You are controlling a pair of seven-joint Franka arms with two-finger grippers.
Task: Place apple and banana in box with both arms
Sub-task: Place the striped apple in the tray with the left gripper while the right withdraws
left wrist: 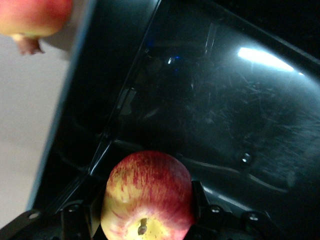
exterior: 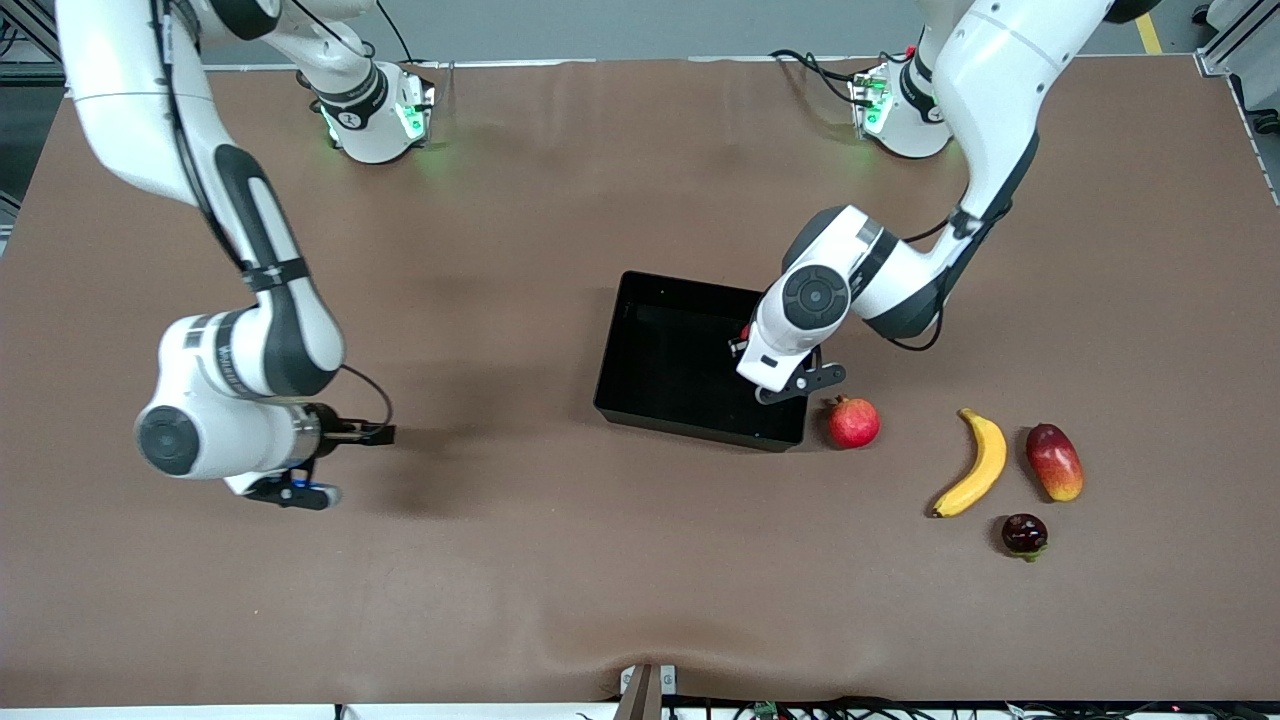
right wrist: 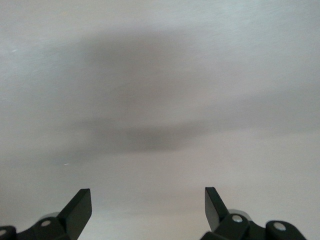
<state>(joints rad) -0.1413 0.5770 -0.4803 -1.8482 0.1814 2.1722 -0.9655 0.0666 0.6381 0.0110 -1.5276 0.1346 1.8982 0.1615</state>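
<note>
Gripping the apple [left wrist: 147,197] over the box [exterior: 640,370], the left gripper [left wrist: 150,210] is readying its drop; the right gripper [right wrist: 148,205] is waiting spread wide and empty above the bare table [exterior: 560,560].

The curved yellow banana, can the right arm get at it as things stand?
Probably not easily: the curved yellow banana lies toward the left arm's end, and the open right gripper waits over bare table at the right arm's end.

A robotics lab: two white arms [exterior: 230,330] bolted to a brown-covered table [exterior: 560,560], cables along its edge.
</note>
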